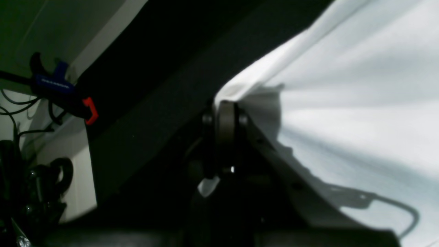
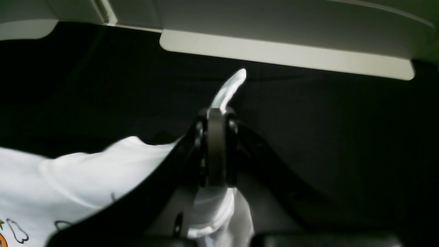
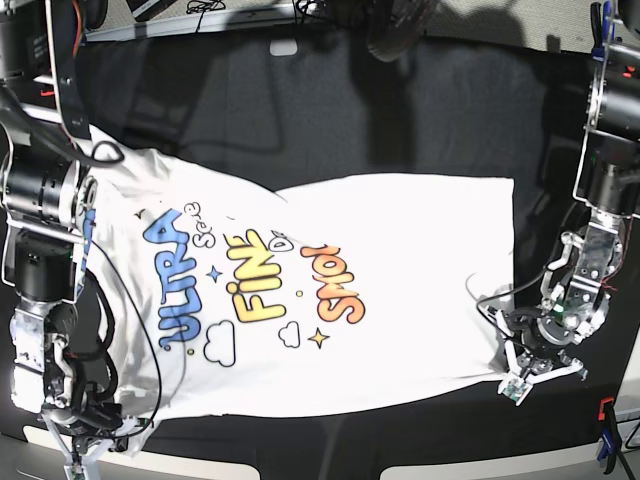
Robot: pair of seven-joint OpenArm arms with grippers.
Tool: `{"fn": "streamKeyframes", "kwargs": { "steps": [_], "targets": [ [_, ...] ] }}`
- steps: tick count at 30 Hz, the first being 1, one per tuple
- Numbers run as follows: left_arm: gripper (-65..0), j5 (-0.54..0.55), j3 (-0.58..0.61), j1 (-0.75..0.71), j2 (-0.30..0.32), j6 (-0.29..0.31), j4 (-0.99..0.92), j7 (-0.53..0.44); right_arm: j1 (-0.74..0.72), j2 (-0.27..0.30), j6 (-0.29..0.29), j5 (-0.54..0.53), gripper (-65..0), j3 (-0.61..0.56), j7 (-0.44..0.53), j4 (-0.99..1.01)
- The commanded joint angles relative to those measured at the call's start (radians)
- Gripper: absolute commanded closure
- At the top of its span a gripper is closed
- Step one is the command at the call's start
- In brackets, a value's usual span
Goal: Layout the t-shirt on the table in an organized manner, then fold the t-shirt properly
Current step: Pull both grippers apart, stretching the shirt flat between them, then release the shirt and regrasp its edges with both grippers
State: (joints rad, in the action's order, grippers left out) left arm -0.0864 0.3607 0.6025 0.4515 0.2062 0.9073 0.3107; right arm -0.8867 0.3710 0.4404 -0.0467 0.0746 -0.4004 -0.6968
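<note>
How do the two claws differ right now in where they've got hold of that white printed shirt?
The left claw pinches the white printed cloth t-shirt at its bottom hem corner. The right claw grips the opposite end, near the shoulder by the "ULTRA" print. Both are shut on fabric, the right held higher than the left over the black-draped table.

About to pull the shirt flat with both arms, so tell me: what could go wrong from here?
1. The left gripper and right gripper each pinch only a small bit of the t-shirt; cloth could slip out under tension.
2. The shoulder end is bunched around the right arm, so pulling may drag folds.
3. The near hem lies close to the table edge and may slide off.
</note>
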Motion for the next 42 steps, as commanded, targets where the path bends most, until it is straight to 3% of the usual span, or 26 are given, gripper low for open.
{"fn": "streamKeyframes", "kwargs": {
  "steps": [1, 10, 14, 16, 22, 35, 38, 40, 42],
  "targets": [
    [0.0, -0.002, -0.008, 0.034, 0.011, -0.019, 0.008, -0.024, -0.05, 0.008, -0.005, -0.004, 0.0, 0.004, 0.034, -0.019],
    [0.0, 0.002, -0.008, 0.029, 0.009, -0.019, 0.002, -0.02, -0.046, 0.005, -0.005, -0.005, 0.0, 0.004, 0.048, -0.018],
    [0.0, 0.002, -0.008, 0.029, 0.009, -0.019, 0.002, -0.012, -0.047, 0.005, -0.005, -0.005, -25.3, 0.004, 0.066, -0.018],
    [0.0, 0.002, -0.008, 0.029, 0.009, -0.019, 0.002, -0.012, -0.046, 0.005, -0.005, -0.005, -30.3, 0.004, 0.07, -0.018],
    [0.0, 0.001, -0.008, 0.029, 0.009, -0.019, 0.002, -0.013, -0.046, 0.005, -0.005, -0.021, -30.4, 0.004, 0.062, -0.018],
    [-0.7, -0.003, -0.008, 0.029, 0.01, -0.019, 0.002, -0.067, -0.046, 0.005, -0.005, -0.068, -30.3, 0.004, -0.067, -0.018],
    [-20.3, -0.031, -0.008, 0.029, 0.014, -0.049, 0.002, -0.098, -0.046, 0.005, -0.005, -0.068, -30.3, 0.004, -0.101, -0.018],
    [-23.5, -0.049, -0.008, 0.03, 0.015, -0.118, 0.002, -0.098, -0.046, 0.005, -0.004, -0.064, -30.3, 0.004, -0.116, -0.018],
    [-23.5, -0.048, -0.008, 0.032, 0.018, -0.133, 0.002, -0.063, -0.046, 0.005, -0.004, -0.064, -30.3, 0.004, -0.124, -0.018]
  ]
}}
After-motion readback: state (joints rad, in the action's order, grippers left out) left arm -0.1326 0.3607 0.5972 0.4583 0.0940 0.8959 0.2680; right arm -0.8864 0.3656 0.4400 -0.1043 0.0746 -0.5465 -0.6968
